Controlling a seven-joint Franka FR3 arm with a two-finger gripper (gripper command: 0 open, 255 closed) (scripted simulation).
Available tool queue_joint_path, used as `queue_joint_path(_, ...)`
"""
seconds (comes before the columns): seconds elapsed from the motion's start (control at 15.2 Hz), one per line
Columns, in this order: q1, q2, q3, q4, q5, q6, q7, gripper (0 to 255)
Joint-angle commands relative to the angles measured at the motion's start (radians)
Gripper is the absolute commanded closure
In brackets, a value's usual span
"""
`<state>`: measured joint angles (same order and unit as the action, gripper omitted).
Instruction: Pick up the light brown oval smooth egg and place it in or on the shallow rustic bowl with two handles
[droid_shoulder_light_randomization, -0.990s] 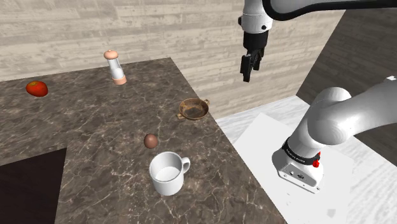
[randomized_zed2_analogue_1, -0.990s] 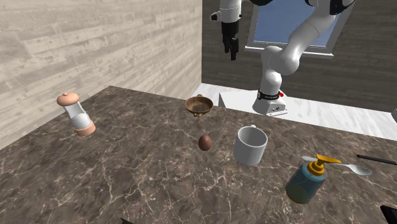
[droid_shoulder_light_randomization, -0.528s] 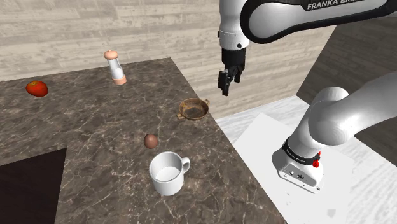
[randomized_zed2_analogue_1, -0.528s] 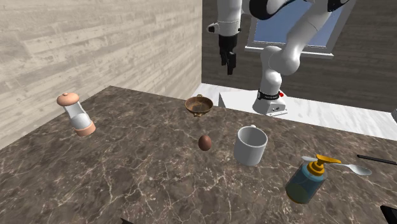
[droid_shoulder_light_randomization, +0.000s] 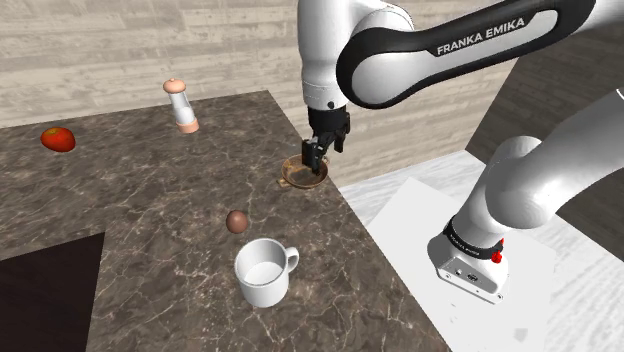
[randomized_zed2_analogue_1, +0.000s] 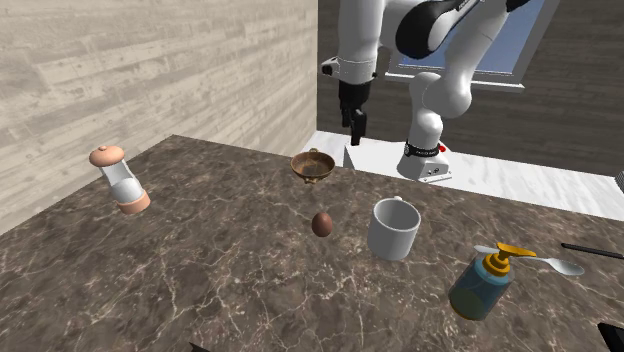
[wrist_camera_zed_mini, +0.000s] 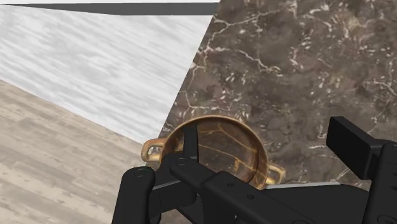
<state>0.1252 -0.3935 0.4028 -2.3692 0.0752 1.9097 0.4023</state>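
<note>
In the shoulder view the gripper (droid_shoulder_light_randomization: 316, 158) has come down and to the left in the last second, and it now hangs just over the two-handled bowl (droid_shoulder_light_randomization: 292, 178). The brown egg (droid_shoulder_light_randomization: 237, 221) has not moved. It lies on the marble counter (droid_shoulder_light_randomization: 150, 200), nearer to you, close to the white mug (droid_shoulder_light_randomization: 264, 272).

In the second exterior view the gripper is lower too, and the egg (randomized_zed2_analogue_1: 322, 224) stays well apart from it.

In the wrist view the fingers (wrist_camera_zed_mini: 356, 147) stand apart, with nothing between them, above the bowl.

I judge that you are approaching the egg first; the egg is not yet picked.
</note>
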Motion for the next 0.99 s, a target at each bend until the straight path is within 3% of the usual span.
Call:
queue_joint_path(0.0, 0.000, 0.064, 0.040, 0.036, -0.014, 0.038, 0.056, 0)
queue_joint_path(0.53, 0.010, 0.363, 0.172, 0.222, -0.179, 0.149, 0.312, 0)
queue_joint_path(0.92, 0.083, 0.618, 0.198, 0.424, -0.373, 0.155, 0.511, 0)
